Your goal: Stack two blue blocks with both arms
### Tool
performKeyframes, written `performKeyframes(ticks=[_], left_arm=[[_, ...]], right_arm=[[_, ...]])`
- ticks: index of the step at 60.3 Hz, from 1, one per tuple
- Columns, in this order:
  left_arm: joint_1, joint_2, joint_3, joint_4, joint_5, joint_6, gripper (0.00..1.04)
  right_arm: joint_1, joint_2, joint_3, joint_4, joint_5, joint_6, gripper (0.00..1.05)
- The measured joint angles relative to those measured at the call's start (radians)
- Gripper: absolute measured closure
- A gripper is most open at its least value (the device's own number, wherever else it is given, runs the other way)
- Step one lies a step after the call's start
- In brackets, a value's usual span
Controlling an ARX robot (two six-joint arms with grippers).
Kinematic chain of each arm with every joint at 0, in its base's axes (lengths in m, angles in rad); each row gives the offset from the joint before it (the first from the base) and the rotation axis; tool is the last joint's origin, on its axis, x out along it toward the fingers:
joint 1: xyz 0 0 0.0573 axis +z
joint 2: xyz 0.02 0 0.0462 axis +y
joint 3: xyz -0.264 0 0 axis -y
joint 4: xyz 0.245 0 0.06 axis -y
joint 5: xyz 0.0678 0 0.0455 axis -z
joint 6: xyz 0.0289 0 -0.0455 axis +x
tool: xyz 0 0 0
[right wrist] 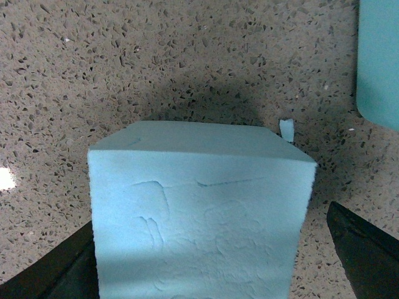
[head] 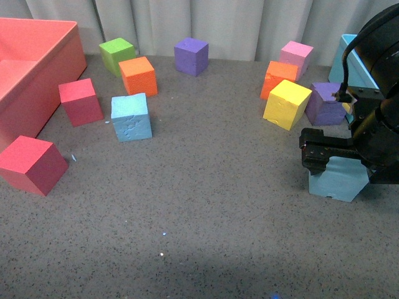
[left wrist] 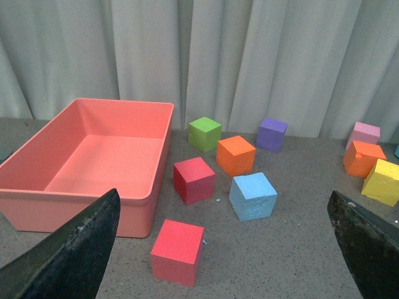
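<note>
The speckled grey tabletop (head: 206, 212) carries everything, with a smooth-walled coral-pink plastic bin (head: 37, 68) at its left. The bulky black right arm (head: 380, 81) reaches low so that the right gripper (head: 333, 159) straddles the near sky-blue foam cube (head: 336, 182). Its jaws are parted: one finger looks to lie against the cube's side and the other stands apart, so it has no grip yet. That cube appears to rest on the table, its face creased with shallow cracks. The far sky-blue foam cube (head: 131, 117), pitted and cracked, stands well apart to the left, likely serving as the base. The left gripper (left wrist: 223, 199) hangs spread wide and empty, facing it. A tiny foam crumb (right wrist: 287, 129) lies just beside the near cube.
</note>
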Motion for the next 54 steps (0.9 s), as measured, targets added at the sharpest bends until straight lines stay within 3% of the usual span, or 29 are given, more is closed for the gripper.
performKeyframes(ticks=[18, 33, 54], left_arm=[[0.0, 0.0, 0.0, 0.0, 0.0, 0.0, 0.07], [0.0, 0.0, 0.0, 0.0, 0.0, 0.0, 0.07], [0.0, 0.0, 0.0, 0.0, 0.0, 0.0, 0.07]], right_arm=[[0.015, 0.035, 0.029, -0.018, -0.015, -0.003, 0.5], [0.058, -0.007, 0.023, 0.007, -0.063, 0.006, 0.54], [0.236, 0.034, 0.151, -0.019, -0.096, 0.005, 0.56]])
